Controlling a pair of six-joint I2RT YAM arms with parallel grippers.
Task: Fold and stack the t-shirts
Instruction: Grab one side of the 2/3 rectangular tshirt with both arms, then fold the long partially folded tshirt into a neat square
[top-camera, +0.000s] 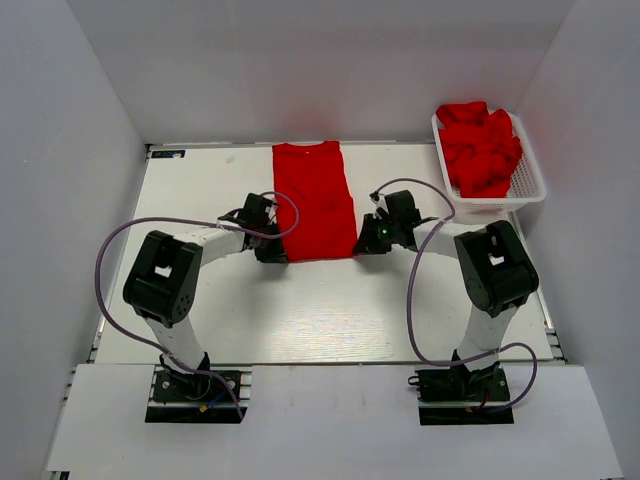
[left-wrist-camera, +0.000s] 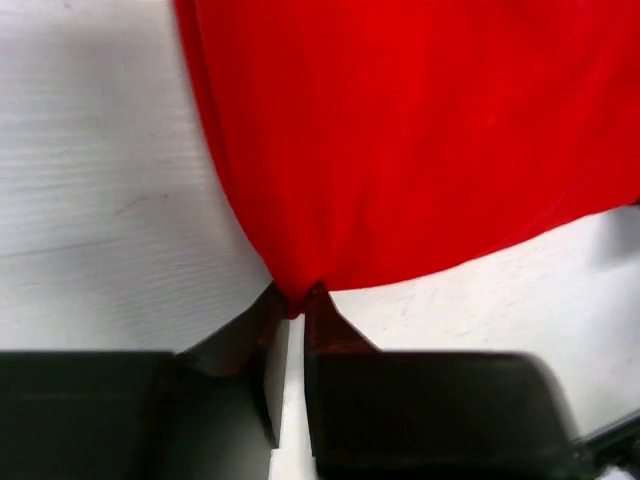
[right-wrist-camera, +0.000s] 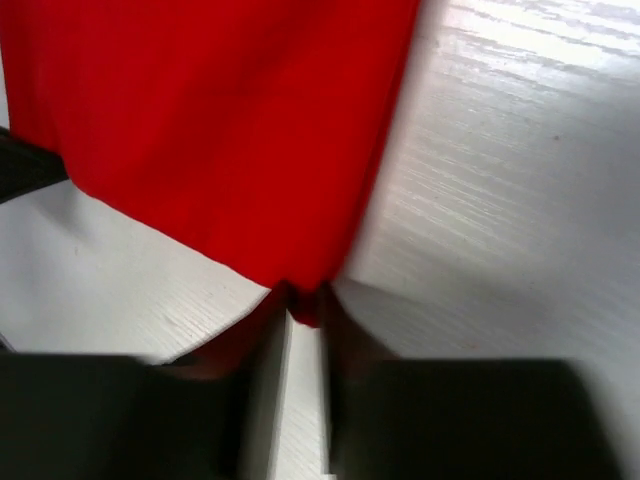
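Observation:
A red t-shirt (top-camera: 314, 200) lies as a long narrow strip on the white table, collar end at the back. My left gripper (top-camera: 272, 252) is shut on its near left corner; the left wrist view shows the corner (left-wrist-camera: 295, 298) pinched between my fingertips. My right gripper (top-camera: 362, 246) is shut on its near right corner, which shows pinched in the right wrist view (right-wrist-camera: 306, 305). More red t-shirts (top-camera: 480, 146) lie crumpled in the white mesh basket (top-camera: 530, 190) at the back right.
The white table (top-camera: 300, 310) stretches in front of the shirt. White walls close in the left, back and right sides. Purple cables (top-camera: 420, 290) loop from both arms above the table.

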